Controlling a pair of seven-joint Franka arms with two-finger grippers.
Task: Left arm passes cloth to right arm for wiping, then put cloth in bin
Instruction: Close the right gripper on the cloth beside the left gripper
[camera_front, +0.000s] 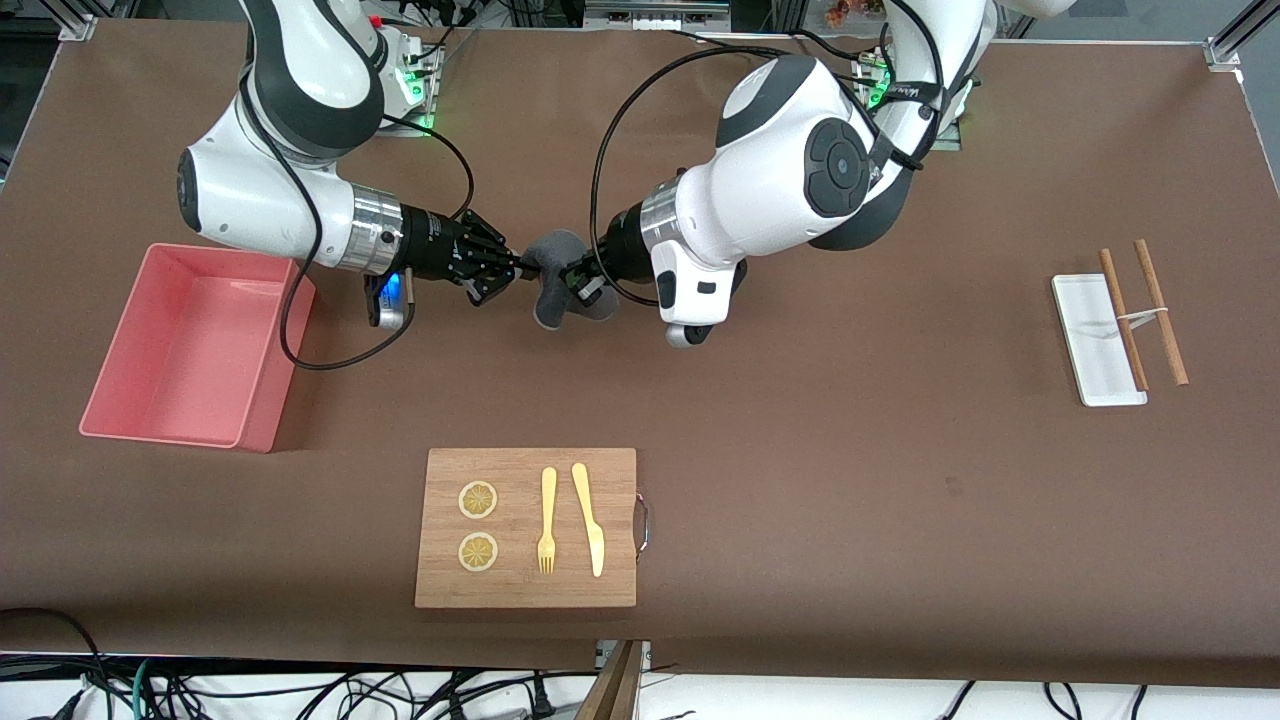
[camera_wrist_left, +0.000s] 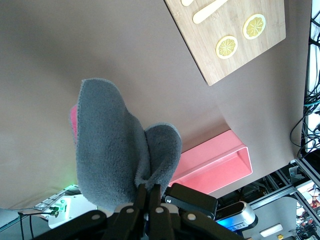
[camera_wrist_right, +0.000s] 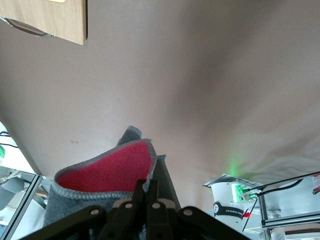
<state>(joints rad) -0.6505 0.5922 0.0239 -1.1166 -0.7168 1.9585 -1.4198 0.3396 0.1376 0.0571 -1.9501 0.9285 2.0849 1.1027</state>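
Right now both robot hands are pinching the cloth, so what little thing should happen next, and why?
Probably the left tool should let go. The right tool is already shut on the grey cloth, which hangs in the air between the two, so the right arm can only carry it off to wipe once the left releases.

Wooden board (camera_wrist_right: 47, 20) cut by right wrist view edge; bin (camera_wrist_left: 220, 165) part-hidden.

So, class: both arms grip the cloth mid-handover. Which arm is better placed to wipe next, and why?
Right. The right gripper is shut on the cloth, so the left gripper, also shut on it, need only release. The right arm also comes from the bin's end of the table.
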